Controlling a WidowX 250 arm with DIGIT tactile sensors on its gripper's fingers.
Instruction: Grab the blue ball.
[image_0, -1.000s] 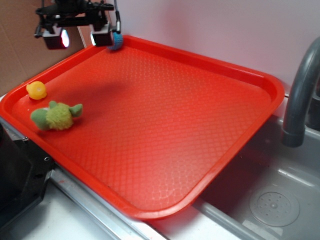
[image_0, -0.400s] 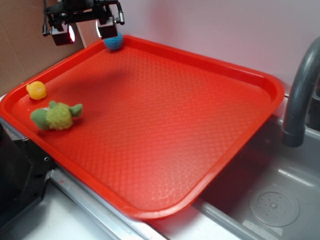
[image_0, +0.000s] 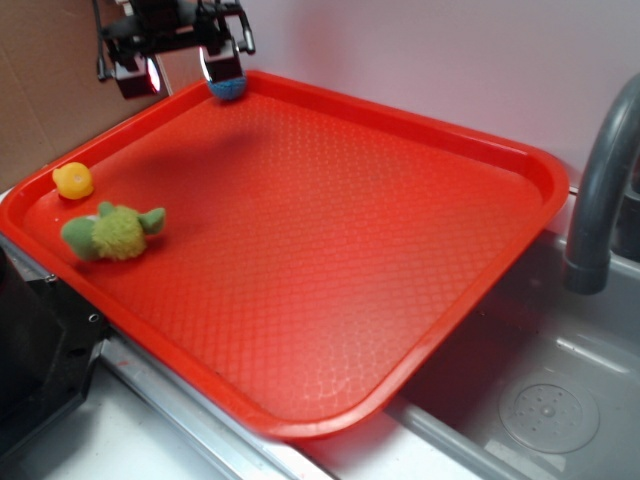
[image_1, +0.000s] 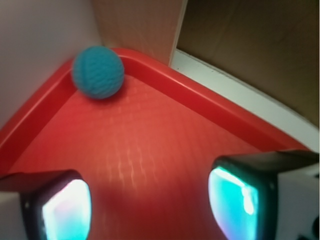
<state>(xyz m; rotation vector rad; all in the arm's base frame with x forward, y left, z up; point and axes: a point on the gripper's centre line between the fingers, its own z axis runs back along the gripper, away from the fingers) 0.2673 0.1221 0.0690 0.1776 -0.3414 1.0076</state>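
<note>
The blue ball (image_0: 228, 89), small, teal and crocheted, lies in the far left corner of the red tray (image_0: 480, 150), against its rim. In the wrist view the blue ball (image_1: 98, 72) sits in the tray corner, ahead of the fingers and apart from them. My gripper (image_0: 180, 62) hangs over that corner with its jaws wide apart and nothing between them. In the wrist view my gripper (image_1: 150, 205) shows only bare tray floor between its two lit fingertips (image_1: 66, 210).
A small yellow-orange toy (image_0: 73, 180) and a fuzzy green plush toy (image_0: 112, 232) lie at the tray's left edge. A grey faucet (image_0: 600, 190) and a sink (image_0: 540, 400) are to the right. A cardboard wall (image_0: 40, 100) stands on the left.
My gripper has moved a little toward the far corner and down. The ball showed more fully beside the right finger and is now partly hidden under it.
</note>
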